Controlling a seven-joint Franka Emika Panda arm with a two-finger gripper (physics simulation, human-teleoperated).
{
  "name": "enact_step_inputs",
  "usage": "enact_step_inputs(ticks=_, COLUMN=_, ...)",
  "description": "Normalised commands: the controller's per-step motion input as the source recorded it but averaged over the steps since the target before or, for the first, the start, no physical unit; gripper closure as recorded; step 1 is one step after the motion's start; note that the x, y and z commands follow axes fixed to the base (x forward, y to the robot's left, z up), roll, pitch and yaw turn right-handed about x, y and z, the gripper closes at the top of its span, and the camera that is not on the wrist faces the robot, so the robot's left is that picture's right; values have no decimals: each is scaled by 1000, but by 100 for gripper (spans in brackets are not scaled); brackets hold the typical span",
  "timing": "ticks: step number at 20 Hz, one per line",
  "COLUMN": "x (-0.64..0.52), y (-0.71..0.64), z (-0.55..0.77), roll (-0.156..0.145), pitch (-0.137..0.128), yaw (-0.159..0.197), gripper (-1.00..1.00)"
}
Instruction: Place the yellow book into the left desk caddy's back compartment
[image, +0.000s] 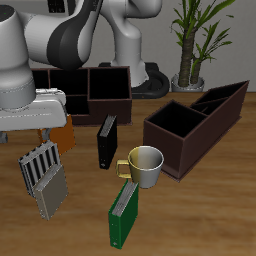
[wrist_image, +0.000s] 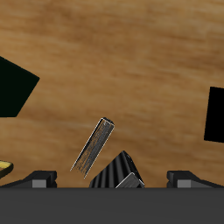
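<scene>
The yellow book (image: 52, 196) is the orange-brown hardback that stands just behind my gripper. It is right beside the black-and-white striped book (image: 33, 165). My gripper (image: 38, 135) hangs above the two books, open and empty. In the wrist view the tan-grey book (wrist_image: 94, 145) shows as a slim slab seen edge-on. The striped book (wrist_image: 119, 171) lies close between my spread fingertips (wrist_image: 39, 180). The left desk caddy (image: 195, 125) is a long maroon box far across the table. Its large compartment (image: 228, 97) is at the right end.
An orange-brown book (image: 65, 131) stands just behind the gripper. A black book (image: 107, 142) stands upright near the middle, with a cream mug (image: 146, 165) and a green book (image: 123, 214) beside it. The wide caddy (image: 88, 84) sits at the back by the robot's base.
</scene>
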Motion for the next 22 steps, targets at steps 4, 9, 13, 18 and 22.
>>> enact_step_inputs(ticks=4, x=-40, y=-160, z=-86, roll=-14, pitch=-36, yaw=-55, gripper=-100)
enact_step_inputs(ticks=9, x=25, y=139, z=-71, roll=44, pitch=-42, yaw=-54, gripper=-100)
enact_step_inputs(ticks=13, x=142, y=122, z=-170, roll=4, pitch=-24, yaw=-47, gripper=-100)
enact_step_inputs(ticks=18, x=131, y=148, z=-212, roll=3, pitch=12, yaw=-18, gripper=-100)
enact_step_inputs(ticks=22, x=73, y=162, z=-277, roll=3, pitch=21, yaw=-21, gripper=-100)
